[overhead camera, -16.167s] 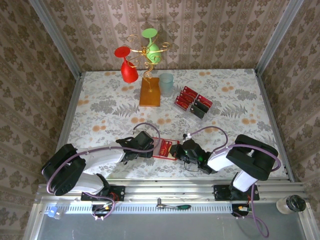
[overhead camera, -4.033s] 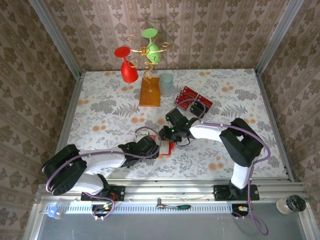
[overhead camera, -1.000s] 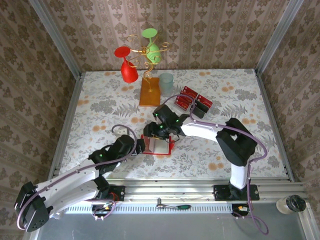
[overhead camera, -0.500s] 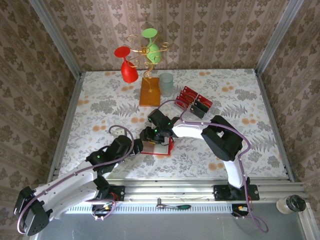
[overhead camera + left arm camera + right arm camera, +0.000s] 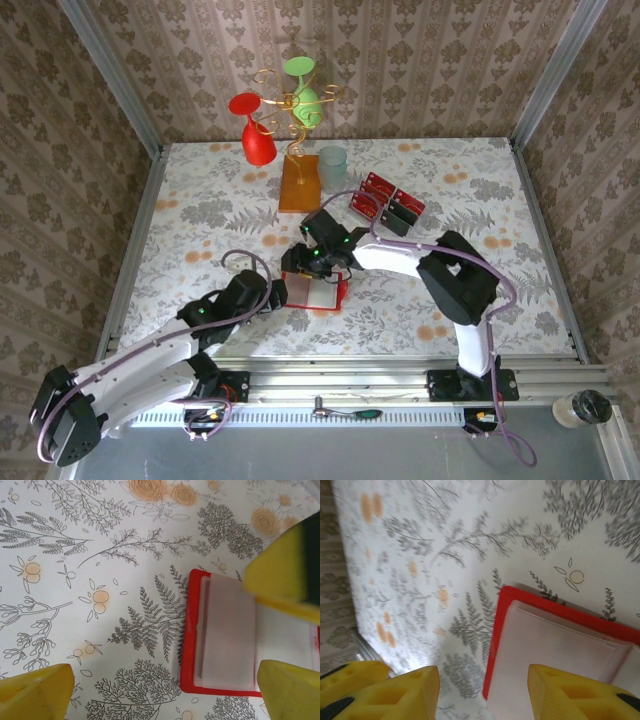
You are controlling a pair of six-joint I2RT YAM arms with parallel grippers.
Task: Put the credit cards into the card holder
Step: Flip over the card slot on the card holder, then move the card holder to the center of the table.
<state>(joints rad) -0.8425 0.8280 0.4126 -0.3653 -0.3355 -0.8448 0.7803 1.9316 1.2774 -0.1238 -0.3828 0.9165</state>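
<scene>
Print on credit cards (image 5: 375, 195) too small to read. L gripper (image 5: 162, 692): jaws wide open, empty, card holder (image 5: 225, 630) just ahead. R gripper (image 5: 484, 692): jaws half apart over holder, gripping nothing.

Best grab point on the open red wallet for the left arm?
Probably the flat red folding wallet's bare red border on the side facing the open left gripper, approached low from that side. The wallet lies open and flat with its pale pockets up, so only a thin edge offers a pinch. The right gripper is already over its far corner.
</scene>
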